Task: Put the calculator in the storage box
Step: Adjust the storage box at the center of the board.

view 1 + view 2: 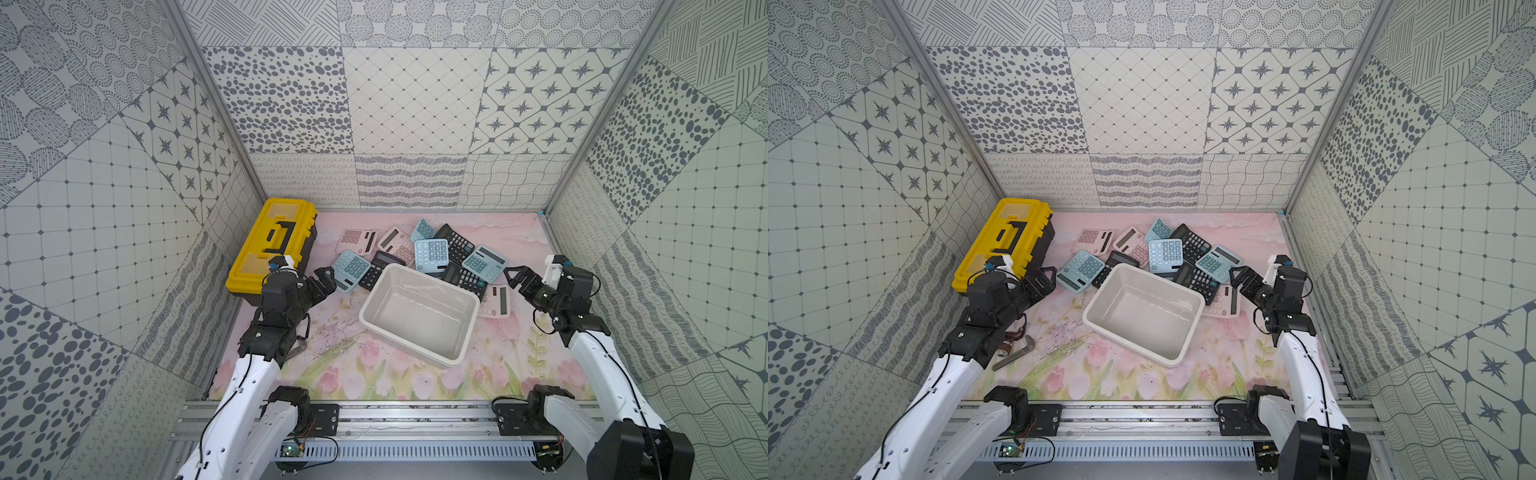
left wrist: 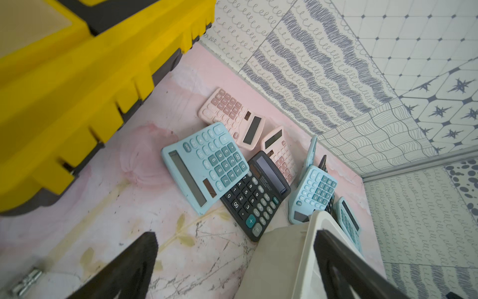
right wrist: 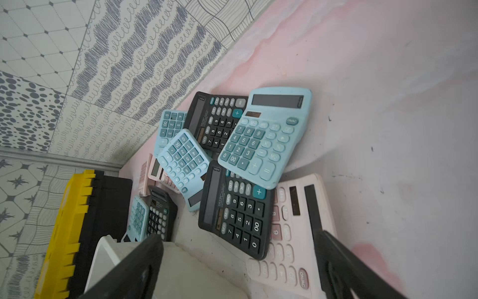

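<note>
Reached in from both sides of the tabletop (image 1: 332, 365), arms bent at the elbow, wrists angled toward the middle. Held left claw (image 1: 328, 279) spread and empty beside the yellow toolbox (image 1: 270, 245), near a blue calculator (image 1: 351, 270). Held right claw (image 1: 512, 279) spread and empty near a pink calculator (image 1: 496, 301). Saw the calculators (image 1: 431, 254) heaped behind the storage box (image 1: 419, 320), against its far rim, all outside it.
</note>
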Controlling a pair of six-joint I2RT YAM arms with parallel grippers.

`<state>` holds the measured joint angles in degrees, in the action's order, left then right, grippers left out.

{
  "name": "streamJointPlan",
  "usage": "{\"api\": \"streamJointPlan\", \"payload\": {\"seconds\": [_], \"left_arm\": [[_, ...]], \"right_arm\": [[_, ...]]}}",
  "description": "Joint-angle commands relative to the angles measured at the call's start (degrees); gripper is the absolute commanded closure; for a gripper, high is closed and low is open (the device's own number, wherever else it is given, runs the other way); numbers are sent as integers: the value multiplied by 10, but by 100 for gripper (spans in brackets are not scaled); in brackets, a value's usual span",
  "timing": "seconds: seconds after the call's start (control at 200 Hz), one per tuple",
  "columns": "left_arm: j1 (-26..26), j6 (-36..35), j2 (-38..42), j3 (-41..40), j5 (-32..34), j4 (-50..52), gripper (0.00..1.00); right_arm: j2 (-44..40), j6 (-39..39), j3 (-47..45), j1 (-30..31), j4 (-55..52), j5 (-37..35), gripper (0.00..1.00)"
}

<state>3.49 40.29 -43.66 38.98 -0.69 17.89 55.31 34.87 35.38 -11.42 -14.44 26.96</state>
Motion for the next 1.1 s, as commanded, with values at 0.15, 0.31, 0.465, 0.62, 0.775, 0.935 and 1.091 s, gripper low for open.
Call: {"api": "streamJointPlan", "payload": {"seconds": [0.15, 0.31, 0.465, 0.62, 0.775, 0.935, 1.091], "left_arm": [[-3, 196, -23, -11, -177, 112, 0], [40, 251, -36, -29, -246, 100, 0], [121, 304, -47, -46, -262, 55, 0], [223, 329, -67, -25, -216, 38, 0], [254, 350, -107, -23, -201, 0, 0], [254, 360, -180, -1, -229, -70, 0], [253, 327, -241, 66, -233, -68, 0]], "right_arm": [[59, -25, 22, -9, -13, 190, 6], [83, -32, 33, 28, -18, 215, 7], [89, -38, 41, 94, -22, 203, 8], [105, -57, 53, 142, -42, 172, 8], [120, -68, 62, 178, -53, 153, 9], [135, -68, 70, 218, -54, 143, 10], [138, -69, 71, 250, -55, 137, 11]]}}
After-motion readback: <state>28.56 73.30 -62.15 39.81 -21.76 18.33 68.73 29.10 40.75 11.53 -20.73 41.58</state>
